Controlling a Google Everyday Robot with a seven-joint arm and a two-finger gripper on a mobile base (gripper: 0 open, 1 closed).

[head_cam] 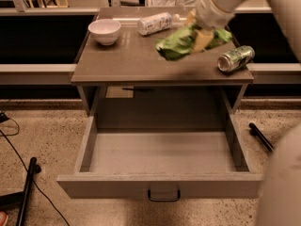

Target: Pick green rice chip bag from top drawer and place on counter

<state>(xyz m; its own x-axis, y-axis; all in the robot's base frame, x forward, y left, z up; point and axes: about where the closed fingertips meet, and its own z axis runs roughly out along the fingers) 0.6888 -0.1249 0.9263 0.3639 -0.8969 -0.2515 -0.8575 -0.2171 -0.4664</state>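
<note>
White bowl (104, 31) at the back left of the desk (131, 65); just right, a white-labelled bottle (155, 23) lying on its side. Mid-right, green rice chip bag (178, 45) clamped in the end effector (202, 36), over the desk, contact with it unclear. Farther right, green can (236, 58) on its side. Below, top drawer (160, 185) pulled open.

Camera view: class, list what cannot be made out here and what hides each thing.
- Whether the crinkly bright green foil snack bag touches the glossy brown-grey counter: one angle, the bag hides its own underside.
- The tool, shut on the bag above the counter's right rear: tips partly buried in foil.
- Print on the lying green drink can and white-labelled bottle: too small.
- The white arm: cut off by the top-right edge.
</note>
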